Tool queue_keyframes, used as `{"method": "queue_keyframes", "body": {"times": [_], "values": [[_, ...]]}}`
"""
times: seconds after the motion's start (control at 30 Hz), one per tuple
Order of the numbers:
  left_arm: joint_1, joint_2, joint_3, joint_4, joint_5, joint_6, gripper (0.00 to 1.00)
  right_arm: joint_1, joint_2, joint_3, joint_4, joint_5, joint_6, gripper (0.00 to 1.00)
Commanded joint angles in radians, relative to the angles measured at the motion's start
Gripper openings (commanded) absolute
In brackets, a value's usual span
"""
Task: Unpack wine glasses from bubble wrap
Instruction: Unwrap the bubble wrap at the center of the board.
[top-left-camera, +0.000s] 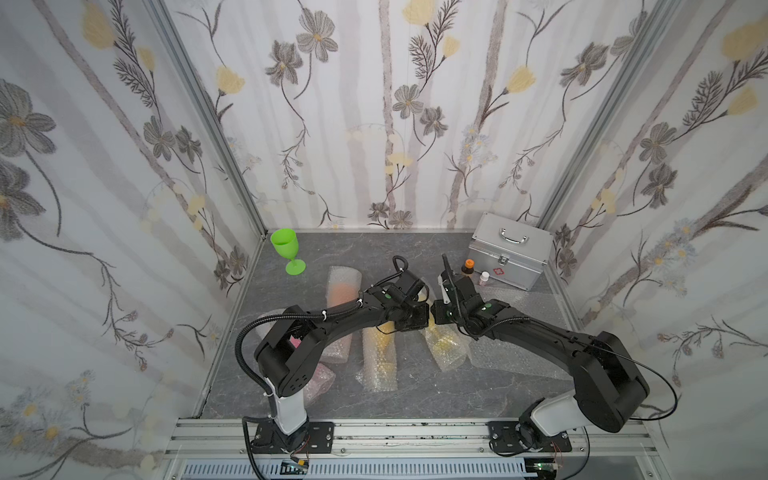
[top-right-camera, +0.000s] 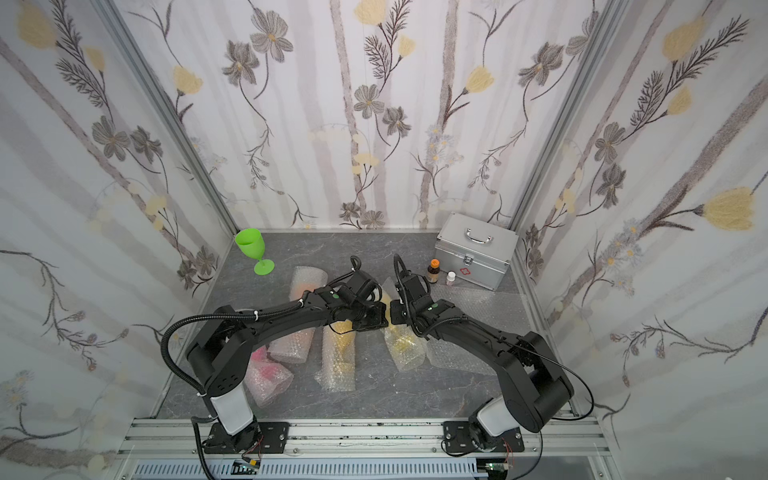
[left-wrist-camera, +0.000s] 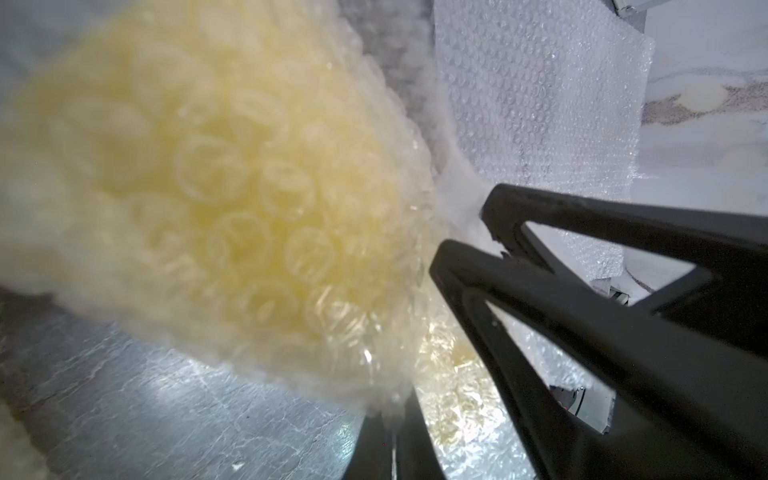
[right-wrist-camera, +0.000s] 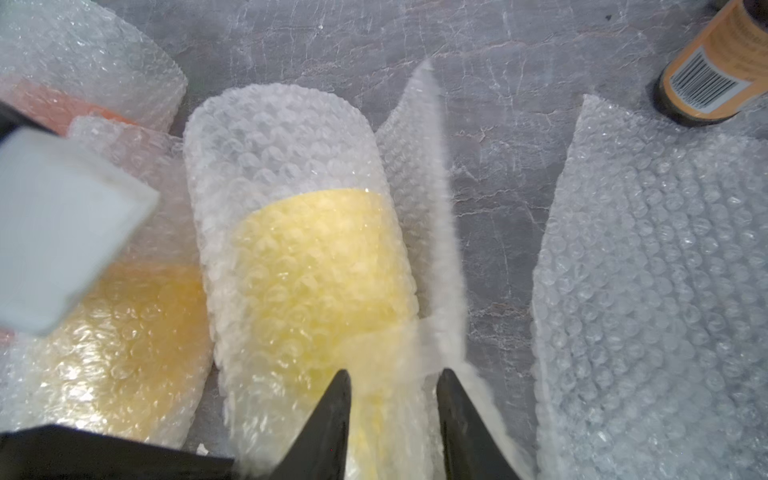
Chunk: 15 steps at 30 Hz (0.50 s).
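Observation:
A yellow wine glass (right-wrist-camera: 316, 266) lies rolled in bubble wrap (right-wrist-camera: 274, 137) at the table's middle, under both wrists (top-left-camera: 432, 316). My left gripper (left-wrist-camera: 392, 436) is shut on the edge of that wrap, with the yellow roll (left-wrist-camera: 228, 187) looming just beyond it. My right gripper (right-wrist-camera: 395, 386) is open over the same roll's wrap, where a loose flap (right-wrist-camera: 432, 187) stands up. An amber-yellow wrapped glass (right-wrist-camera: 124, 316) and an orange one (right-wrist-camera: 62, 104) lie beside it. A lime green glass (top-left-camera: 286, 249) stands bare and upright at the back left. Pink wrapped rolls (top-right-camera: 270, 374) lie under the left arm.
A flat bubble wrap sheet (top-left-camera: 523, 332) is spread on the right side of the table. At the back right stands a silver metal case (top-left-camera: 509, 255), with a brown orange-capped bottle (top-left-camera: 468, 267) and a small white bottle (top-left-camera: 484, 277) before it. Flowered walls close three sides.

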Motion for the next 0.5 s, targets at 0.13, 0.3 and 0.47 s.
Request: {"method": "queue_keyframes", "body": {"times": [0.13,0.3,0.47], "values": [[0.002,-0.007,-0.004,0.004,-0.009,0.001,0.00,-0.023,0.017,0.012,0.070,-0.012,0.026,0.37],[0.002,-0.012,-0.011,0.002,-0.015,0.002,0.00,-0.048,-0.014,-0.013,0.073,0.025,0.053,0.37],[0.002,-0.011,-0.018,0.004,-0.020,0.004,0.00,-0.060,-0.099,-0.043,0.066,0.032,0.053,0.38]]}}
